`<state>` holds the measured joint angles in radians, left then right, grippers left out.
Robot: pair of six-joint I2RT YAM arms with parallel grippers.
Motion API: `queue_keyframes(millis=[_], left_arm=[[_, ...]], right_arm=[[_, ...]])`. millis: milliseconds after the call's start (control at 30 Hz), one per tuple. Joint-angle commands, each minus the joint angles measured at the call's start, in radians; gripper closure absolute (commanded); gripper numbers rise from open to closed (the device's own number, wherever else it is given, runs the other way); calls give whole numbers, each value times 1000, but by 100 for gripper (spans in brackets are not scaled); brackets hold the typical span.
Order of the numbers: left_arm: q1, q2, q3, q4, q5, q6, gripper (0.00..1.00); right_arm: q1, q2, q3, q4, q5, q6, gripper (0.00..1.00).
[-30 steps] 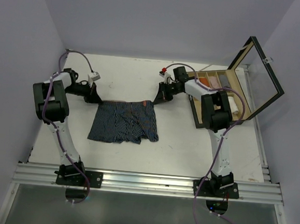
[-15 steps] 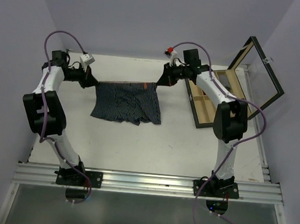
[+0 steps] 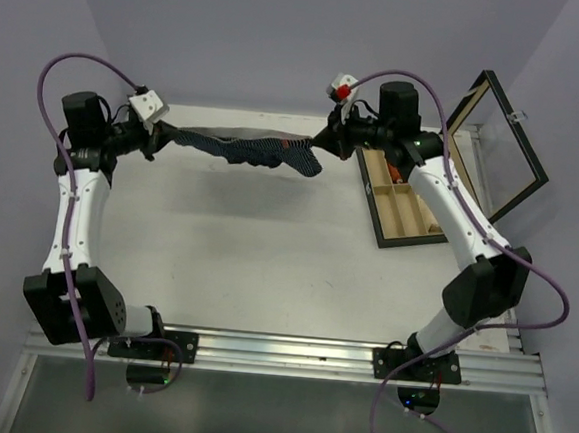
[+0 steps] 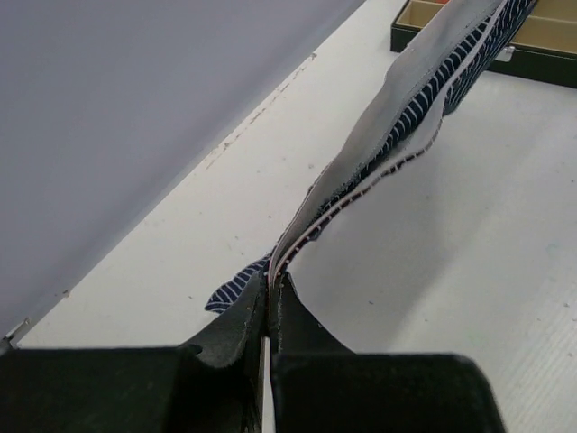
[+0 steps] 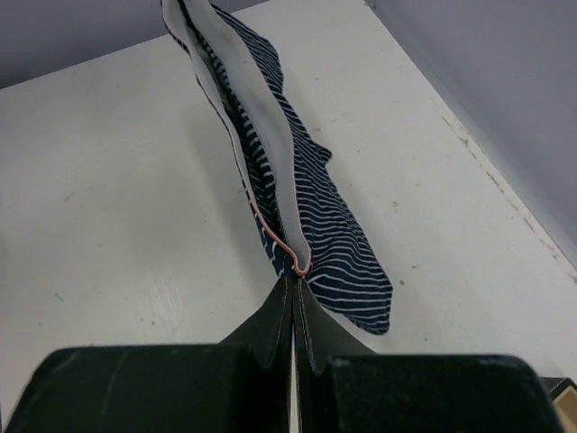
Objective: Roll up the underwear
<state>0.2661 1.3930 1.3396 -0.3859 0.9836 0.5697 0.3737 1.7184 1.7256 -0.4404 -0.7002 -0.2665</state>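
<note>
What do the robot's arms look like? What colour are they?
Both the left arm and right arm have white tube-shaped links with chunky black joints. A thin purple cable loops along each one. Near each wrist sits a small white box; the right one has a red bit. The fingers are black and taper to points.

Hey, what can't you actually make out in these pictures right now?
1. Far compartments of the wooden box: top view, the right arm covers them.
2. The box in the left wrist view: cut off by the top edge.
3. How the underwear is folded: bunched in all views, edge-on from both wrists.
</note>
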Motion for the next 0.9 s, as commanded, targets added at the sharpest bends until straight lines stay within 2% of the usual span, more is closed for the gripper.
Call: queue_keyframes(millis=[0, 133, 267, 433, 600, 633, 700, 767, 867], left_arm=[[-1, -107, -106, 5, 4, 36, 100], [-1, -256, -184, -16, -28, 30, 100], [1, -399, -227, -25, -66, -17, 100], [-1, -355, -195, -56, -91, -37, 100], [-7, -97, -151, -19, -65, -125, 100], [-16, -7, -132, 10, -80, -149, 100], [-82, 102, -93, 13, -140, -143, 96], [-154, 289, 16, -16, -177, -120, 93], [-188, 539, 196, -2, -204, -164, 92]], right_arm=[[66, -107, -114, -21, 44, -140, 100], [155, -218, -202, -44, 42, -148, 100], [192, -276, -262, -14, 34, -65, 100], [185, -223, -245, -33, 60, -59, 100], [137, -32, -236, -75, 45, -11, 100], [127, -1, -233, -77, 28, 6, 100], [91, 109, -219, -75, 8, 70, 100], [62, 188, -196, -72, 2, 122, 100], [-8, 317, -167, -60, 24, 190, 100]])
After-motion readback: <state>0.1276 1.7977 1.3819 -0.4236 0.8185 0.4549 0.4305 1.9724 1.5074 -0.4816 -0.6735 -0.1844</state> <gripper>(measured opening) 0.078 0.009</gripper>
